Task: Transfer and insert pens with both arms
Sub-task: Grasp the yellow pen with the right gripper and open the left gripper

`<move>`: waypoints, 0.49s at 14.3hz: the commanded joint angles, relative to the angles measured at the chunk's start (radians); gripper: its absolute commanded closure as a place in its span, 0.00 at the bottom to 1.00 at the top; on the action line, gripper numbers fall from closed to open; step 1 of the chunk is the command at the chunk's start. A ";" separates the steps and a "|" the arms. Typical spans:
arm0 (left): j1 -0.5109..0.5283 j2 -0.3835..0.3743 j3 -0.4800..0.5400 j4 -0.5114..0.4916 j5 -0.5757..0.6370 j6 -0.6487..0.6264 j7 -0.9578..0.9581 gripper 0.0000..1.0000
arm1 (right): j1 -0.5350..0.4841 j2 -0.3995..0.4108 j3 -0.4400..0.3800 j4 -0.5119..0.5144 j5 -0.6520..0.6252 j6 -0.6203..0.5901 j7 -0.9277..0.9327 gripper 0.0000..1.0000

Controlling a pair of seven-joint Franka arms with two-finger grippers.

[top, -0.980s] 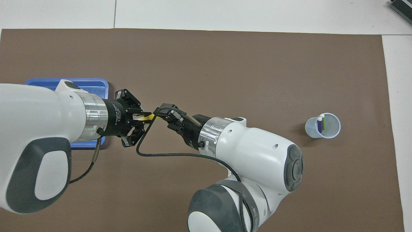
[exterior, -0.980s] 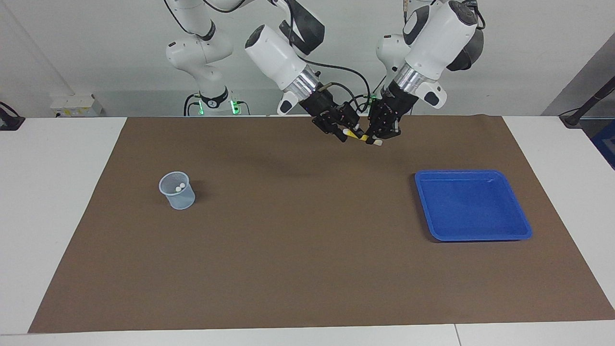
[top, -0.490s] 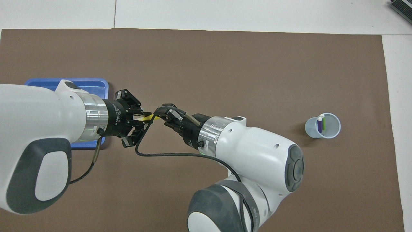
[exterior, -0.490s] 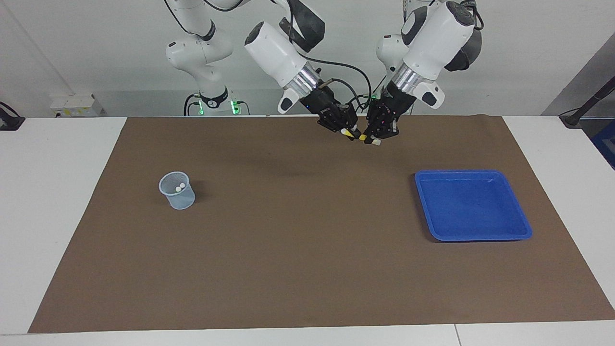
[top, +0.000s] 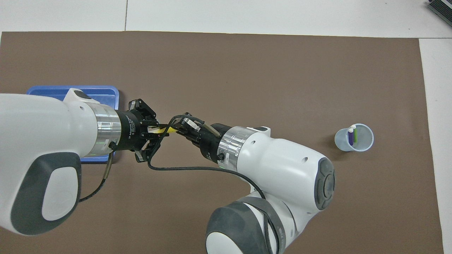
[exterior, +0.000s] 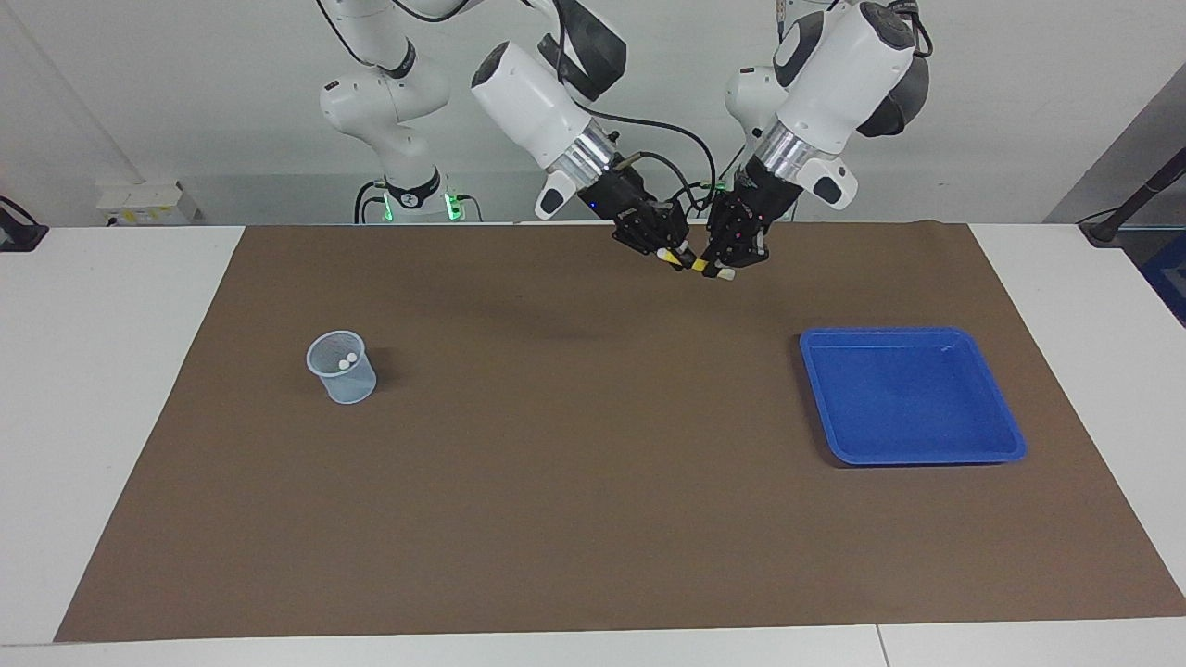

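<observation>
Both arms meet in the air over the middle of the mat. A yellow pen (exterior: 697, 265) (top: 166, 129) with whitish ends hangs between them, roughly level. My left gripper (exterior: 725, 266) (top: 155, 128) is shut on one end of it. The other end sits in my right gripper (exterior: 672, 252) (top: 178, 127), which is also shut on it. Toward the right arm's end of the table stands a clear cup (exterior: 347, 384) (top: 369, 141). In it stand a purple pen (top: 350, 137) and a green pen (top: 356, 135), cap ends up.
A blue tray (exterior: 913, 394) (top: 102, 92) with nothing in it lies toward the left arm's end of the brown mat (exterior: 593, 482). A black cable (top: 197, 169) loops under the right wrist.
My right gripper has closed on the yellow pen, which the left gripper kept holding. Both hands shifted only slightly.
</observation>
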 commanded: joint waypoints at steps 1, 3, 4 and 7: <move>-0.015 -0.033 0.007 -0.033 -0.003 0.023 0.002 0.21 | -0.015 0.006 0.005 -0.001 0.035 0.008 -0.006 1.00; -0.015 -0.035 0.007 -0.036 -0.002 0.034 0.002 0.00 | -0.015 0.005 0.005 -0.001 0.036 0.007 -0.009 1.00; -0.015 -0.035 0.007 -0.037 -0.002 0.037 0.002 0.00 | -0.016 0.005 0.005 -0.002 0.035 0.002 -0.014 1.00; -0.015 -0.041 0.007 -0.040 0.003 0.037 0.007 0.00 | -0.053 -0.004 0.003 -0.009 0.030 -0.075 -0.111 1.00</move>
